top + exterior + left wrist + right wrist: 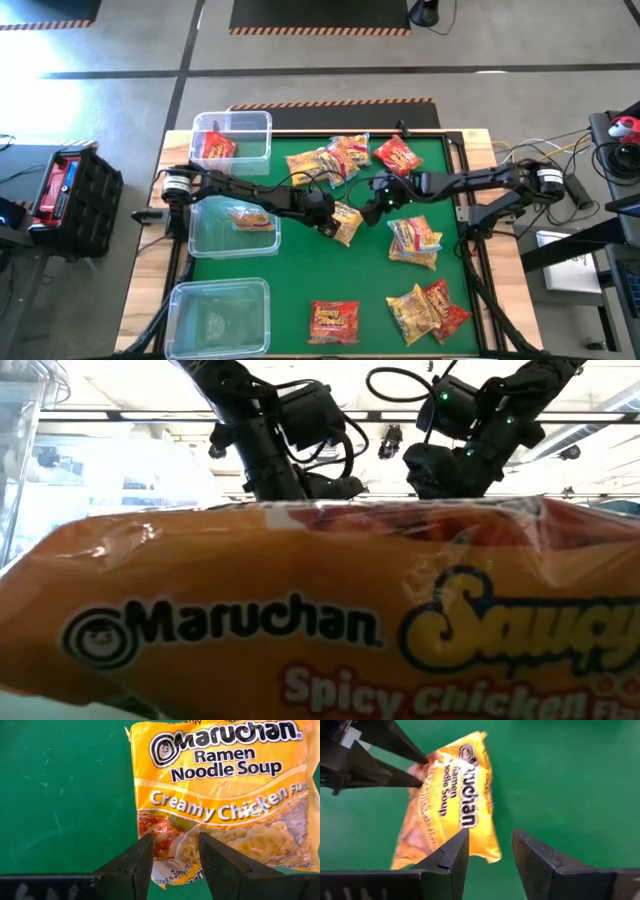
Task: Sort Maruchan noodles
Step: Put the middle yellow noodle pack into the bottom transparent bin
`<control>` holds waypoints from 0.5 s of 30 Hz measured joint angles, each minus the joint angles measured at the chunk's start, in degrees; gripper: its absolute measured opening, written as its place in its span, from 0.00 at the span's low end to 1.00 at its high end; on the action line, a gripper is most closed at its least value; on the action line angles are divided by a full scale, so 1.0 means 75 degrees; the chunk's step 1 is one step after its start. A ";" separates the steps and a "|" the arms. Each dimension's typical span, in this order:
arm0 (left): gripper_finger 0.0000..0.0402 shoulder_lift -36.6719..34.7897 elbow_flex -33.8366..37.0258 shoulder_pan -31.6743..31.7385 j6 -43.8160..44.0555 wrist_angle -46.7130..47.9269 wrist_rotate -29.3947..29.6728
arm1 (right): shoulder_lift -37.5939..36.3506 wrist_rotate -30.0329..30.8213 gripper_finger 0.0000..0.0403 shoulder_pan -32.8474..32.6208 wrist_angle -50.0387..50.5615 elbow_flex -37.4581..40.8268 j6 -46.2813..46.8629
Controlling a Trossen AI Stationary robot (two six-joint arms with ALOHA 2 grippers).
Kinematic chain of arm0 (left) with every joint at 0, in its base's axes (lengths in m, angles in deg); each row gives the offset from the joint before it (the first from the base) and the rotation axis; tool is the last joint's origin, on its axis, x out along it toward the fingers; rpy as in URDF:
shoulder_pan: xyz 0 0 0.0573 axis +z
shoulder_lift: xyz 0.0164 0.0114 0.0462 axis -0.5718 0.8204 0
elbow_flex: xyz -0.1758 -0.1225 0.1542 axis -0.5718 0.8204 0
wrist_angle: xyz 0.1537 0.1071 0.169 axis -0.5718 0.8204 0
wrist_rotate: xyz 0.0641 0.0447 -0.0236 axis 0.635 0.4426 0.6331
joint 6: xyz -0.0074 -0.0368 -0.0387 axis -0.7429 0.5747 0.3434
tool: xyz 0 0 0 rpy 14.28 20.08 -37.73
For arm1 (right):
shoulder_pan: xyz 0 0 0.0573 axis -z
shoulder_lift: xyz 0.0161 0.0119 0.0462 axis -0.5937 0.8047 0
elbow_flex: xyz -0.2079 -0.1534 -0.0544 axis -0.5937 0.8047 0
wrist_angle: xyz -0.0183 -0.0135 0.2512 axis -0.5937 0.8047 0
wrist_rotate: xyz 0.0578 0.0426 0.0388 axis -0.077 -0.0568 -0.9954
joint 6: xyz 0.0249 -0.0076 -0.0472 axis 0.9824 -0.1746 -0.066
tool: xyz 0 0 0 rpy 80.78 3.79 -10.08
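Light falls evenly from above on the green counter (300,265), and shadows under the packets are soft and short. The pale floor (120,40) around it looks bright, almost washed out. In the low view an orange packet (300,620) stands very near the lens; it is soft in focus and shows white glare on its glossy wrap, and the room behind is overexposed. The yellow packet (220,785) is sharp in the left wrist view, but in the right wrist view it is blurred.
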 joint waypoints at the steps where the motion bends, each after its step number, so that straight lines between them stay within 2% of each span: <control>1: 0.35 0.0000 0.0002 0.0002 -0.0027 -0.0003 0.0015 | 0.0059 -0.0232 0.35 0.0048 -0.0049 0.0002 0.0166; 4: 0.35 0.0003 0.0016 0.0009 -0.0171 -0.0019 0.0028 | 0.0259 -0.0599 0.38 0.0112 -0.0169 0.0044 0.0289; 15: 0.35 0.0009 0.0044 0.0009 -0.0416 -0.0014 0.0028 | 0.0730 -0.0635 0.51 0.0269 -0.0741 0.0052 0.0755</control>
